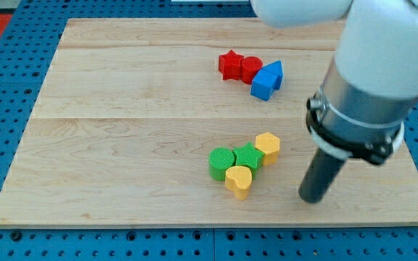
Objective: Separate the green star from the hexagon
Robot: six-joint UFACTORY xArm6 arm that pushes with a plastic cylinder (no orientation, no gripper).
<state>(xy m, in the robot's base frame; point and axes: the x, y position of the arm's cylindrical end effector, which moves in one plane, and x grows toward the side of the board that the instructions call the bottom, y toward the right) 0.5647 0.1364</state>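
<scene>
Green star [247,156] touches yellow hexagon [268,147], green cylinder [221,162], yellow heart [239,180]. My tip [310,198] right of cluster, apart, holding nothing, touching no block.

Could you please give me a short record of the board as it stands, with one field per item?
green star: touching the yellow hexagon on its right
yellow hexagon: rightmost of the lower cluster
green cylinder: left of the star, touching it
yellow heart: below the star, touching it
upper group: red star, red cylinder, blue block
my tip: right of the lower cluster, clear of every block
task state: star and hexagon not yet separated
</scene>
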